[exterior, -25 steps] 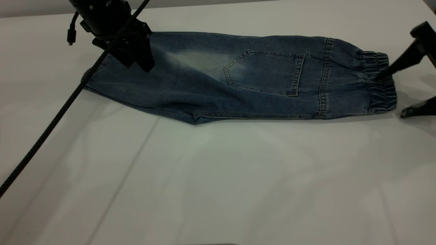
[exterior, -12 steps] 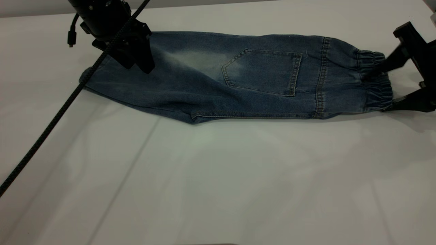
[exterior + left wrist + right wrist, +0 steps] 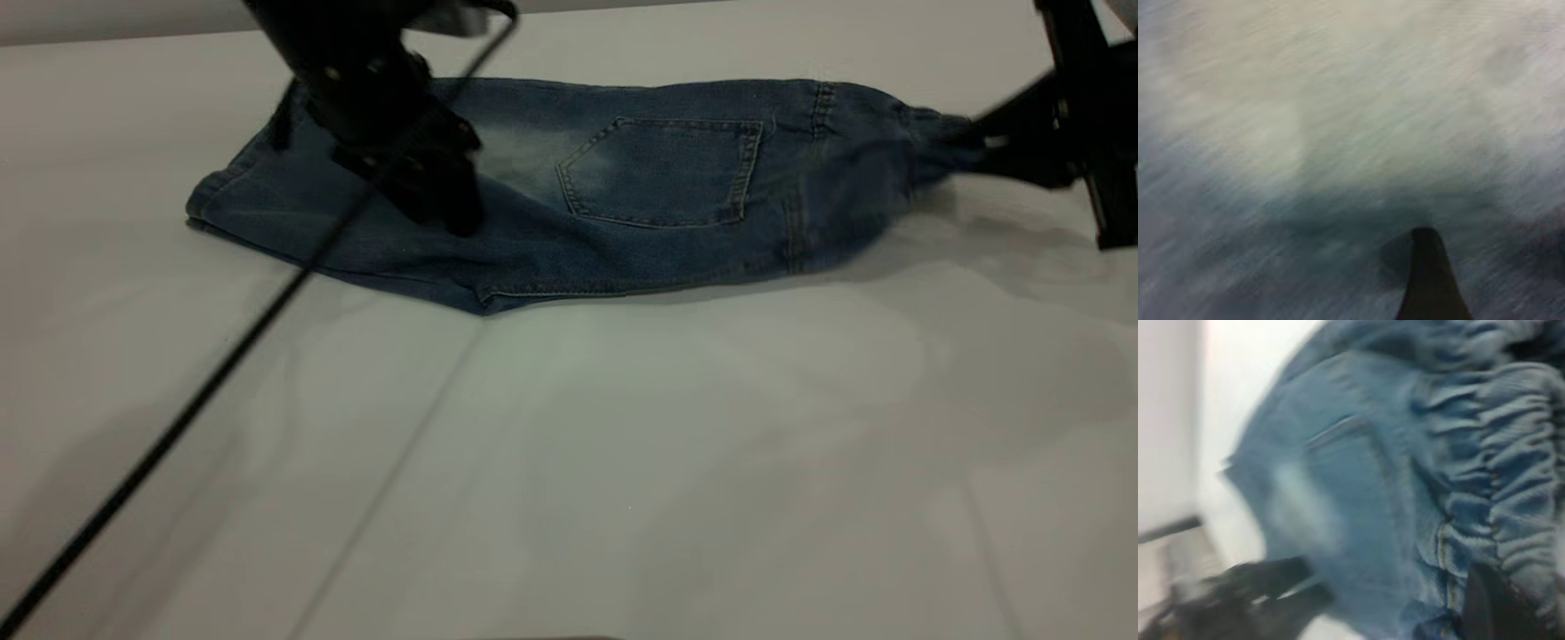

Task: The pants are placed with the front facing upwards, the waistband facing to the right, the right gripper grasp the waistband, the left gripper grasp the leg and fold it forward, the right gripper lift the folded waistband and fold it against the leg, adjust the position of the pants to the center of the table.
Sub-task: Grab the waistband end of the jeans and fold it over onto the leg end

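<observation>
- Exterior view showing pants [image 3: 622, 204] lying on the far part of the bench [image 3: 622, 462], long axis running left to right, back pocket [image 3: 658, 173] facing up.
- Bunching at the right end: waistband [image 3: 933, 147] pinched and raised off the bench by the right claw [image 3: 987, 142], fingers closed on the gathered denim.
- Right wrist view confirming: ruched waistband [image 3: 1498, 487] along the right side of the frame, close against the claw.
- Hanging over the leg part, left of the pocket: left claw [image 3: 444, 200], tips at or just above the cloth; cannot tell how far open or whether gripping.
- Judging the fold as running leftward along the long axis, waistband toward leg hem [image 3: 222, 209], right claw being the nearer one.
</observation>
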Motion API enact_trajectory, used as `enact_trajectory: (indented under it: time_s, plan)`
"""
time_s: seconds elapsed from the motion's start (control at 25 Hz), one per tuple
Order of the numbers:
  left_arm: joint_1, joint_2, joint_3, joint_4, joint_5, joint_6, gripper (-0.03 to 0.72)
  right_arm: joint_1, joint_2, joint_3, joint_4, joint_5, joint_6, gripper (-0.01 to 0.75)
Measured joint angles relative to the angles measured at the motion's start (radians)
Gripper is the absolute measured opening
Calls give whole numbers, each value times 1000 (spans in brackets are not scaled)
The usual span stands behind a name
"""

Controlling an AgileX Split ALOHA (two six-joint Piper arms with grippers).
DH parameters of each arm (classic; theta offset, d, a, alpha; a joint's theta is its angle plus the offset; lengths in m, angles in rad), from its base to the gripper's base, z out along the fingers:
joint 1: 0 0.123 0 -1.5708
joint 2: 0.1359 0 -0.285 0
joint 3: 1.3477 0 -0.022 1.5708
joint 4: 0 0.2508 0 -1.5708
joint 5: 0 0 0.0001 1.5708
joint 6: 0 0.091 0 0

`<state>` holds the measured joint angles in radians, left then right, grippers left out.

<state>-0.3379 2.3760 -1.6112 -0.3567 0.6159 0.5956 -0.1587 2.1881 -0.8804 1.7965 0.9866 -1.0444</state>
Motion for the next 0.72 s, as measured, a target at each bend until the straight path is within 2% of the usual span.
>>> enact_trajectory:
  time_s: [0.16,0.44,0.72]
  plan:
    - [-39,11,-6,-4,-24,1,420,0,0,-37,4,129,-8,48]
    - [-129,24,-13,-12,-55,20,420,0,-45,-75,0,139,-12,48]
    - [-207,40,-22,-94,-75,28,420,0,-158,-80,-17,143,-16,48]
